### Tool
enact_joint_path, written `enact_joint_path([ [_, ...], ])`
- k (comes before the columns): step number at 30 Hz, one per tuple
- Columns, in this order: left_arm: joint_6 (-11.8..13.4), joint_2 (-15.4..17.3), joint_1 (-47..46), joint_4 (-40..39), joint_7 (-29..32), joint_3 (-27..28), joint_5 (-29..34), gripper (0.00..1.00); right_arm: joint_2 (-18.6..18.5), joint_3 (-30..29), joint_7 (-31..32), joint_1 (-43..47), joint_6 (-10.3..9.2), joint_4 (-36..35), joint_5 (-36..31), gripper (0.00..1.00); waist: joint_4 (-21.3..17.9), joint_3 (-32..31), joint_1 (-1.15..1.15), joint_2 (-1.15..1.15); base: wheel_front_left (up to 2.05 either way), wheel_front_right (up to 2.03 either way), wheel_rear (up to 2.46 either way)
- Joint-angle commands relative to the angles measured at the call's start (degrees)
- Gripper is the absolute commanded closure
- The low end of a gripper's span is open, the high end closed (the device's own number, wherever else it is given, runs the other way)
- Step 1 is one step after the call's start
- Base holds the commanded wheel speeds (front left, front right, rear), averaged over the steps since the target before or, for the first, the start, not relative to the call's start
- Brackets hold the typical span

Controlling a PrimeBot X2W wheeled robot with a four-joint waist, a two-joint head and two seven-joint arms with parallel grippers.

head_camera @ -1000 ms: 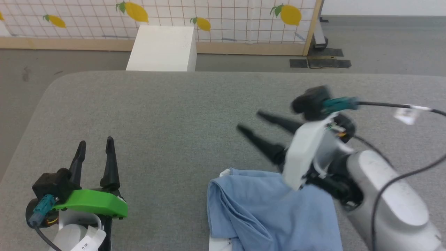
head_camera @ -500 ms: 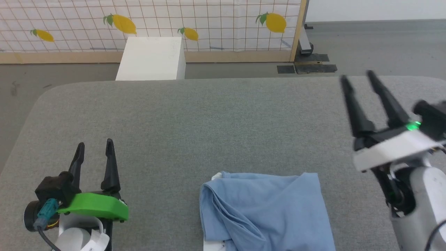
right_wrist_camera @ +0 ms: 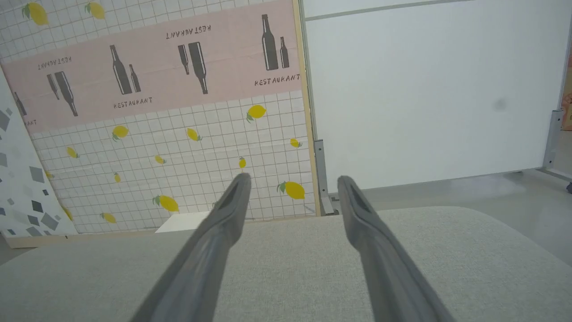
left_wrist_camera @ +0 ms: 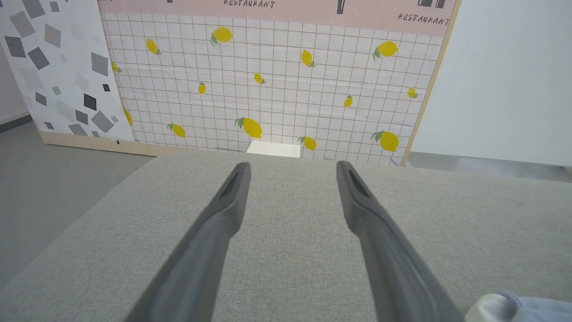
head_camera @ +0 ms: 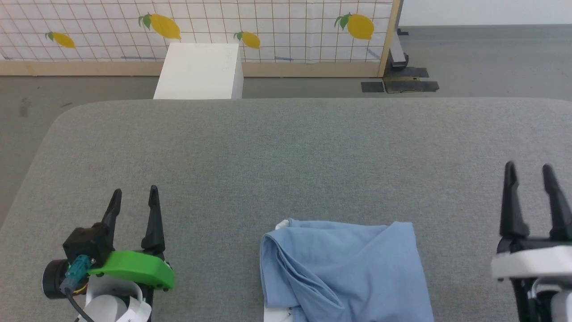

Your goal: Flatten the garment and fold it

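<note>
The garment (head_camera: 342,273), a light blue shirt folded into a compact rectangle with a bit of white at its far left corner, lies at the near middle of the grey padded table (head_camera: 286,156); its lower part runs off the head view's bottom edge. A corner of the garment (left_wrist_camera: 518,308) peeks into the left wrist view at the bottom right. My left gripper (head_camera: 135,198) stands open at the lower left, well left of the garment, nothing between its fingers. My right gripper (head_camera: 529,172) stands open at the lower right, to the right of the garment and apart from it.
A white box (head_camera: 199,71) stands on the floor beyond the table's far edge. A lemon-patterned panel (head_camera: 201,27) lines the back. Dark floor plates (head_camera: 400,85) lie at the far right. The table's rounded far left corner (head_camera: 67,116) drops to grey floor.
My right gripper has swung from above the garment's far right corner out to the right and come down to the lower right. The garment lies uncovered. The left gripper has stayed put.
</note>
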Motion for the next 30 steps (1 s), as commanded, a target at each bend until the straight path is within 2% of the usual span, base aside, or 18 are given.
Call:
enact_joint_path([
  [1,0.24,-0.14,0.43,0.40,0.04,-0.29,0.27,0.00,0.46,0.30,-0.28,1.57,-0.08,0.38,-1.01,0.00,0.09,0.08,0.00,0.00,0.00,0.00,0.00],
  [17,-0.29,-0.78,0.32,4.05,-0.54,-1.46,0.18,0.00,-1.61,6.81,-0.15,6.68,-0.08,4.34,-3.15,0.00,0.89,-1.43,0.00,0.00,0.00,0.00,0.00],
  [30,-0.31,-0.60,0.86,4.65,-0.48,-1.78,-0.35,0.00,-0.87,6.47,-0.08,7.41,-0.08,4.65,-3.25,0.00,0.62,-2.03,0.00,0.00,0.00,0.00,0.00],
])
